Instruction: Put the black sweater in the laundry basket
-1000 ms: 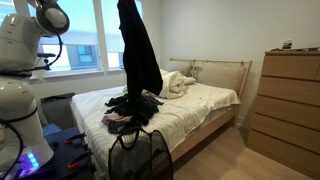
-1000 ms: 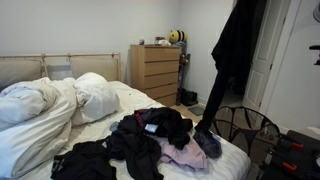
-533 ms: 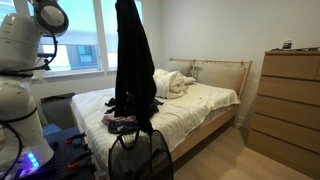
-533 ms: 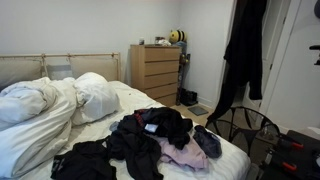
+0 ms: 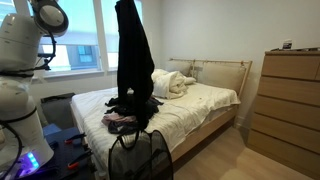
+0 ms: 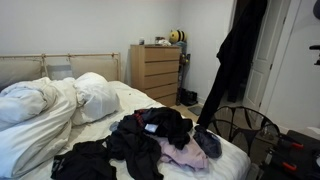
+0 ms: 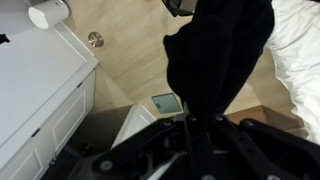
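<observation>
Your jaws are clamped on the black sweater [image 5: 135, 60], which hangs roughly above the laundry basket [image 5: 140, 160]; lowering and releasing it remain.

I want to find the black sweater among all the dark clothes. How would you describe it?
Start at the bed; at its foot stands a black mesh basket. The sweater hangs long and limp in the air above it. Unlike it, the other dark clothes lie piled on the bed.
</observation>
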